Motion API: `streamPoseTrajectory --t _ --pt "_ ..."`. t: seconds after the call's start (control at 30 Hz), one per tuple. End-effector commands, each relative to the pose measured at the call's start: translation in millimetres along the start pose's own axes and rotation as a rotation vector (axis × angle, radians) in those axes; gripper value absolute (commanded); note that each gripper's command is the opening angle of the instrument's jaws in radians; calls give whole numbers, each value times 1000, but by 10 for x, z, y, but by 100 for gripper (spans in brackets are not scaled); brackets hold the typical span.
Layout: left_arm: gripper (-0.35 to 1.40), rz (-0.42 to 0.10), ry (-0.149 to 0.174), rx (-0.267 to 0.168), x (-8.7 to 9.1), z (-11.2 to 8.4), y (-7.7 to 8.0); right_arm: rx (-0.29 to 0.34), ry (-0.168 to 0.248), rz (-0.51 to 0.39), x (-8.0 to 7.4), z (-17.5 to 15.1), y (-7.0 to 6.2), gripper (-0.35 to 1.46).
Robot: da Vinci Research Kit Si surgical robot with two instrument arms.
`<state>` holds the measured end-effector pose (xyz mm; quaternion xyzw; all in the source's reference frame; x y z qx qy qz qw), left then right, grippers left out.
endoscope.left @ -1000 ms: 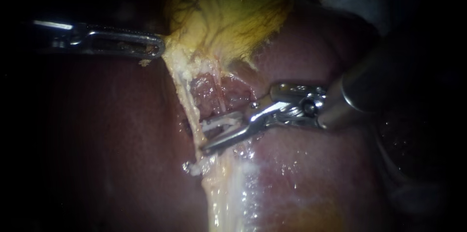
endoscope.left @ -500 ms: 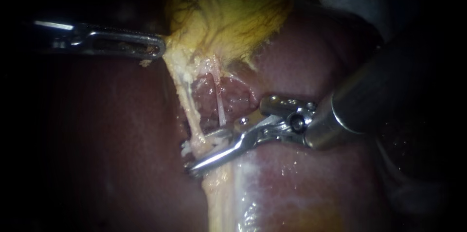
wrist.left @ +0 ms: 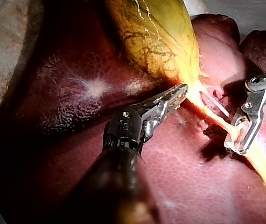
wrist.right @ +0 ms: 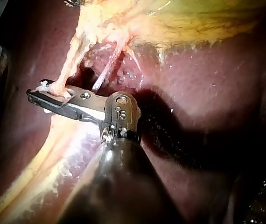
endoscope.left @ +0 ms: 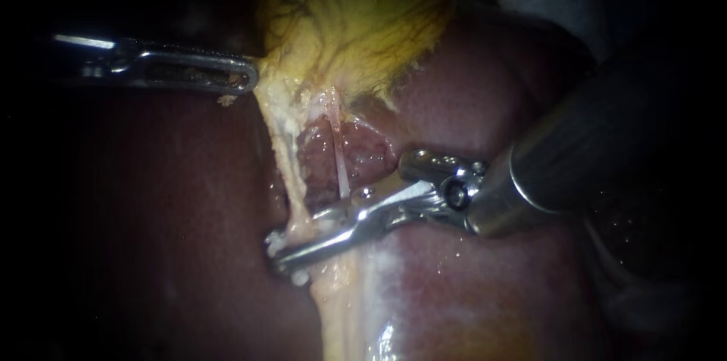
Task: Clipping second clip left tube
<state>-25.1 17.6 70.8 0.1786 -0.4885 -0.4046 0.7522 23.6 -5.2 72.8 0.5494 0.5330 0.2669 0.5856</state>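
**Around the left tube: the right pincer and its clip**

Nearest the endoscope, the thick shaft of the right instrument [endoscope.left: 545,172] comes in from the upper right over the wet, red liver [endoscope.left: 469,270]. Ahead of its hinge, the long, slim right pincer [endoscope.left: 284,259] reaches across the pale fatty strip that runs down the liver. This pincer pinches a pale clip [endoscope.left: 274,241], whose ends show at the tips. The two halves stand narrowly apart, one on each side of the left tube [endoscope.left: 291,179]. The left tube is the thicker yellowish strand, and it passes through the pincer close to its tips. The right wrist view shows the same: the strand comes down from the yellow tissue and crosses between the tips.

Just beside the pincer, nearer its hinge, a second and much thinner tube [endoscope.left: 338,160] stands clear of it. It crosses a raw, dark-red hollow in the liver.

Farther off, well apart from the right pincer, the left instrument [endoscope.left: 151,64] lies level. The left pincer [endoscope.left: 250,73] is pressed together on the pale edge of tissue where the gallbladder [endoscope.left: 363,13] narrows. Beyond that pincer's tip the gallbladder swells, yellow-green and threaded with dark vessels, farthest from the camera.
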Motion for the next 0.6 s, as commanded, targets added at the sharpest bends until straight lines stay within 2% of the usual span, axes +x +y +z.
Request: streamPoseTrajectory --t 0.03,0.07,0.1,0.6 --pt "-35 0 0 0 0 0 0 -1 0 0 0 0 0 -19" --pt "-35 0 0 0 0 0 0 0 0 0 0 -1 0 -31" --pt "-35 0 0 0 0 0 0 0 0 0 -1 -1 0 -35" --pt "-35 0 0 -1 0 0 0 -11 -11 -8 -2 -3 3 -35"
